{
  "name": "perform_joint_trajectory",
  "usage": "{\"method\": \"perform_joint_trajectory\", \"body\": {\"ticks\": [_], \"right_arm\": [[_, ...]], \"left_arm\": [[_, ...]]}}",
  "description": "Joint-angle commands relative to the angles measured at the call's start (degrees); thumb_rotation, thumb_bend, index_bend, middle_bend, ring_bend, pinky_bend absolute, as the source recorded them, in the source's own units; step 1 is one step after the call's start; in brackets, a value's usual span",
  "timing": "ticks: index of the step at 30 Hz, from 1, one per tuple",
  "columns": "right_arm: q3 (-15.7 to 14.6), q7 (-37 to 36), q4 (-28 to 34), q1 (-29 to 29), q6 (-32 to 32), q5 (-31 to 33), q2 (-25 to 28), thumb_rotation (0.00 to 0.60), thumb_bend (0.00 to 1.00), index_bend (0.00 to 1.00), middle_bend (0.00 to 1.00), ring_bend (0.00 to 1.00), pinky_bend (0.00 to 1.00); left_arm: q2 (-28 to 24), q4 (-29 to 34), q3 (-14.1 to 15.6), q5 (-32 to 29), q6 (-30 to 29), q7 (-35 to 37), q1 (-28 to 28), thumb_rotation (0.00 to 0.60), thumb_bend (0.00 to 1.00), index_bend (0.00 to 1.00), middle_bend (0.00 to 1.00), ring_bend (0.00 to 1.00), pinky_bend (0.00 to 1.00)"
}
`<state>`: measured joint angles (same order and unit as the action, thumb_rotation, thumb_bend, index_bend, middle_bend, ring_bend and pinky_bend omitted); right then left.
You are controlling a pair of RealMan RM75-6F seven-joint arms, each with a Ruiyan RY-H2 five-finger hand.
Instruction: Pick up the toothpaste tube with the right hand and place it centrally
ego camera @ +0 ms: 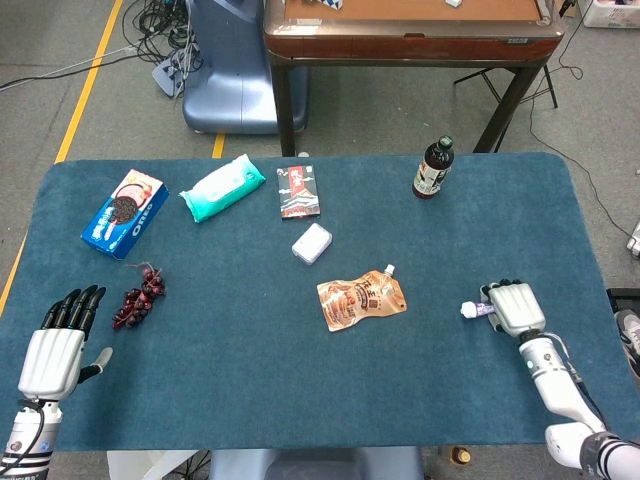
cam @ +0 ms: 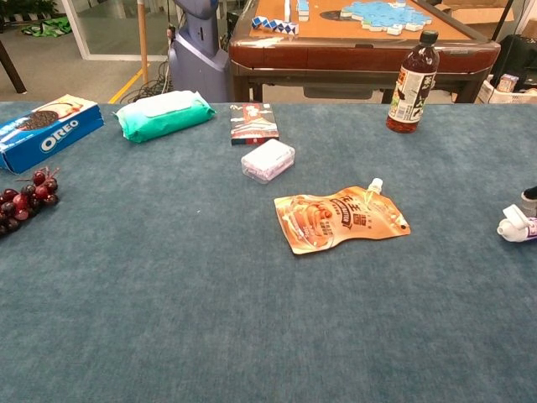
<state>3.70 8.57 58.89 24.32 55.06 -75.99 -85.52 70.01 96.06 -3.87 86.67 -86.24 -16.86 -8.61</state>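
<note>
Right hand (ego camera: 517,307) over toothpaste tube (ego camera: 472,310), cap protruding left.

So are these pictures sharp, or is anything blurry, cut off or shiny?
Head view: evenly lit, soft shadows, sharp throughout. Chest view: the orange pouch shows slight glare, the near cloth looks a bit soft, and the toothpaste tube is cut off at the right edge.

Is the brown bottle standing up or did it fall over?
Standing up. The brown bottle sits on its base near the far edge of the table, its black cap on and pointing straight up in the chest view.
</note>
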Motion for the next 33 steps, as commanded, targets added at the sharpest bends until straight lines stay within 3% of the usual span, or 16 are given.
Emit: {"method": "perform_joint_trajectory", "body": {"ticks": [1, 9, 17, 28, 33], "right_arm": [[0.05, -0.08, -0.36, 0.15, -0.20, 0.05, -0.23, 0.600, 0.43, 0.52, 0.49, 0.35, 0.35], [0.38, -1.98, 0.07, 1.49, -1.89, -0.29, 0.10, 0.600, 0.66, 0.69, 0.62, 0.48, 0.41], [2.08, -2.53, 9.49, 5.14, -5.34, -0.50, 6.66, 0.600, 0.82, 0.81, 0.72, 0.60, 0.48], [6.16, -0.09, 27.08, 13.57, -15.67, 3.70, 19.07, 0.600, 0.87, 0.87, 0.76, 0.65, 0.50], [8.34, 3.06, 34.78, 18.68, -20.16, 7.78, 23.63, 0.600, 0.88, 0.87, 0.77, 0.65, 0.50]], "left_arm": [[-0.01, 0.02, -0.02, -0.02, 0.03, 0.04, -0.02, 0.600, 0.21, 0.00, 0.07, 0.08, 0.12], [-0.44, 0.45, -0.22, -0.09, 0.48, 0.49, -0.34, 0.600, 0.21, 0.00, 0.07, 0.08, 0.12], [-2.46, 1.50, -0.79, 0.46, 2.84, 1.71, -2.21, 0.600, 0.21, 0.00, 0.07, 0.08, 0.12], [-6.28, 2.32, -2.30, 1.87, 11.74, 6.52, -9.12, 0.600, 0.21, 0.00, 0.07, 0.09, 0.12], [-7.83, 2.02, -3.32, 2.62, 16.77, 12.13, -13.47, 0.600, 0.21, 0.00, 0.13, 0.20, 0.22]]}}
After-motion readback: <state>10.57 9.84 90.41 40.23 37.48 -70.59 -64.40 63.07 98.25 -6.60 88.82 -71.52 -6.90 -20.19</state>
